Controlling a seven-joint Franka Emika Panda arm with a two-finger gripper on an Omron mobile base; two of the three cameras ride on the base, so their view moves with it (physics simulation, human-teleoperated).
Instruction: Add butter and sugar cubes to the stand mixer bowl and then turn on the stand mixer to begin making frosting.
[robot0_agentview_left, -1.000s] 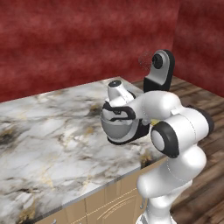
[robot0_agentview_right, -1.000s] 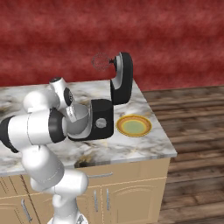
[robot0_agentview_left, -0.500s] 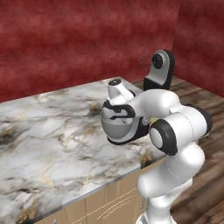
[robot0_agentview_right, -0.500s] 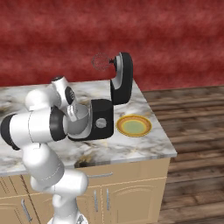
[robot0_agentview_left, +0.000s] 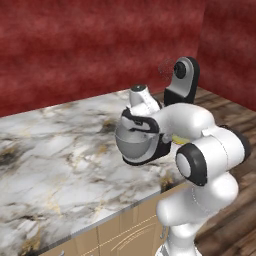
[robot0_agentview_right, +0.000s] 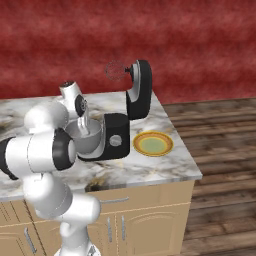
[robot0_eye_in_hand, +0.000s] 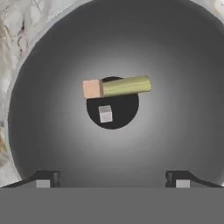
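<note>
Our jaws stand spread wide and hold nothing; in the hand view we see the two dark fingertips (robot0_eye_in_hand: 43, 179) far apart at the bottom, looking straight down into the stand mixer bowl (robot0_eye_in_hand: 52, 131). On the dark round bottom of that bowl lies one whitish sugar cube (robot0_eye_in_hand: 105, 113), and just above it a yellowish butter stick (robot0_eye_in_hand: 124, 85) with a separate pinkish cube against its left end, lying across the edge of the dark circle. From the left base view we find the gripper (robot0_agentview_left: 141, 107) hanging over the grey bowl (robot0_agentview_left: 134, 145), which sits on the black base of the stand mixer (robot0_agentview_left: 183, 82), whose head is tipped up and back. The right base view shows the same mixer (robot0_agentview_right: 139, 90) with its wire whisk raised clear of the bowl (robot0_agentview_right: 84, 142). On the marble table (robot0_agentview_right: 165, 167), just beside the mixer's base, lies a flat yellow-rimmed plate (robot0_agentview_right: 153, 143)
</note>
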